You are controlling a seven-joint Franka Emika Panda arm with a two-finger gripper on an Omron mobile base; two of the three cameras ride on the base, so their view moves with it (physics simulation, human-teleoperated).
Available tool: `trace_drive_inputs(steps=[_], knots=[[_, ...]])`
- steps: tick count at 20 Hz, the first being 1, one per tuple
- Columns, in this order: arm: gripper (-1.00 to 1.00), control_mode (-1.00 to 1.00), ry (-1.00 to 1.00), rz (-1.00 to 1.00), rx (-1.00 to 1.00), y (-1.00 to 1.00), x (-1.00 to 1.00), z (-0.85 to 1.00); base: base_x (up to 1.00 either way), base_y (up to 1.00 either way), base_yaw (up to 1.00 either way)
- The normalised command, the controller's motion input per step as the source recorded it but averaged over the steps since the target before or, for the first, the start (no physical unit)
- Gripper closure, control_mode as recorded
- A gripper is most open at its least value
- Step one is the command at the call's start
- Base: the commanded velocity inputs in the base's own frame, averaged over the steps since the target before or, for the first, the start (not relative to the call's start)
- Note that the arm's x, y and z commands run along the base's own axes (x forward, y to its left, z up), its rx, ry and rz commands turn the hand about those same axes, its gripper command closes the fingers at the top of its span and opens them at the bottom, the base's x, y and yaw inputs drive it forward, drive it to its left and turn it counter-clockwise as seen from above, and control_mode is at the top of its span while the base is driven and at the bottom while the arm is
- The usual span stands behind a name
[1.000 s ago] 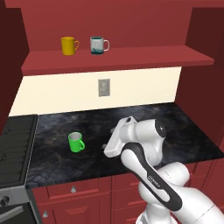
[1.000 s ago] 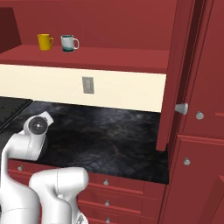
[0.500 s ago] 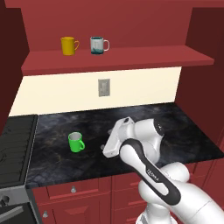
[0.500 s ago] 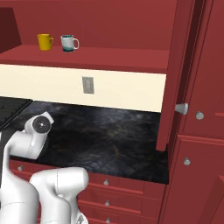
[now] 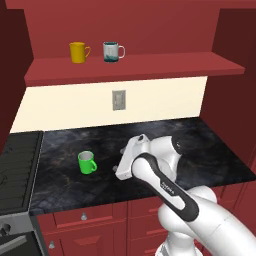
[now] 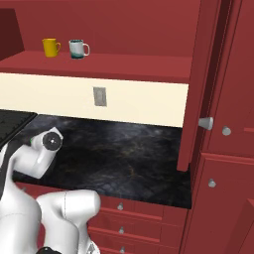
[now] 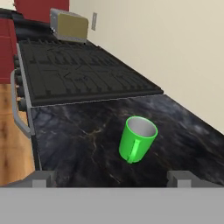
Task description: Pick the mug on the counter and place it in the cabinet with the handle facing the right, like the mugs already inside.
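Observation:
The green mug (image 5: 87,162) stands upright on the black counter (image 5: 205,150), left of centre, with its handle (image 5: 95,168) turned toward my hand. My gripper (image 5: 119,160) hovers low over the counter just right of the mug, apart from it. In the hand view the mug (image 7: 138,139) sits ahead of and between the two fingertips (image 7: 43,177), handle (image 7: 133,151) facing the camera; the gripper (image 7: 111,178) is open and holds nothing. Above, the red cabinet shelf (image 5: 150,67) carries a yellow mug (image 5: 78,52) and a white-and-teal mug (image 5: 112,51), handles to the right.
A black stove (image 5: 17,170) adjoins the counter on the left, and a toaster (image 7: 69,25) stands beyond it. A wall outlet (image 5: 118,99) sits on the cream backsplash. An open red cabinet door (image 6: 198,84) hangs at the counter's right end. Red drawers (image 5: 100,215) run below.
My hand has swung left and a little lower across the counter, closing in on the green mug. The mug and the shelf mugs have stayed put.

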Motion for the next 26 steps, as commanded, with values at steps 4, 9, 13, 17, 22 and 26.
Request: trace_drive_inputs(steps=[4,9,13,17,22,26], knots=[[-1.00,-1.00,-0.06,0.03,0.03,-0.07,0.17,-0.39,0.00,0.00,0.00],[-1.00,-1.00,-0.07,0.02,0.06,-0.01,0.10,-0.32,0.00,0.00,0.00],[-1.00,-1.00,-0.06,0.01,0.07,0.00,0.06,-0.27,0.00,0.00,0.00],[-1.00,-1.00,-0.01,0.00,0.03,0.00,0.00,-0.23,0.00,0.00,0.00],[-1.00,-1.00,0.00,0.00,0.03,0.00,0.00,-0.29,0.00,0.00,0.00],[-1.00,-1.00,0.00,0.00,0.03,0.00,0.00,-0.35,0.00,0.00,0.00]])
